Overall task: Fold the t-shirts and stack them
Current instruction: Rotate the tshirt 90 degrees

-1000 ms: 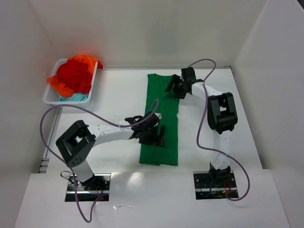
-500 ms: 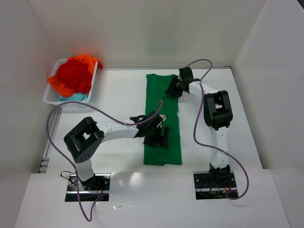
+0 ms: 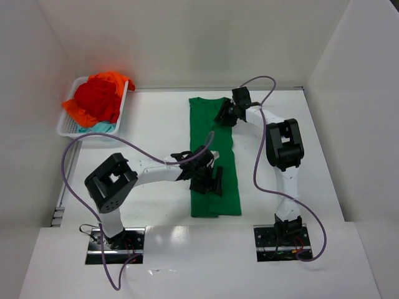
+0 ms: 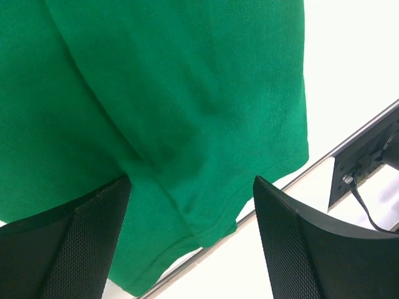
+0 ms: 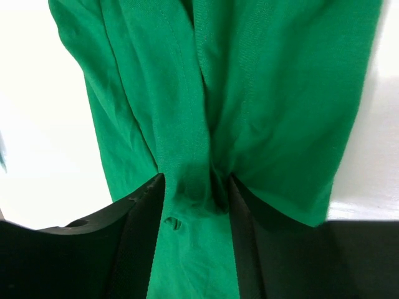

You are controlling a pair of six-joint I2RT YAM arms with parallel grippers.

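A bright green t-shirt [image 3: 202, 118] lies on the table as a long narrow strip, folded lengthwise. My left gripper [image 3: 211, 179] hovers over its near half, open, with green cloth [image 4: 187, 93] below the spread fingers [image 4: 93, 243] and nothing gripped. My right gripper [image 3: 224, 116] is at the shirt's far right edge, part open, with bunched green cloth [image 5: 280, 93] between its fingers [image 5: 140, 237]. Red [image 3: 96, 99], orange [image 3: 112, 78] and teal [image 3: 100, 128] t-shirts lie heaped in the basket.
The white slotted basket [image 3: 65, 128] stands at the far left of the table. White walls close in the left, back and right. Purple cables [image 3: 93, 140] loop over the table. A metal strip [image 4: 324, 159] runs along the table's near edge.
The near end of the green shirt has shifted right and its far end slightly left. My left gripper moved a little right and nearer; my right gripper moved slightly left, and partly closed.
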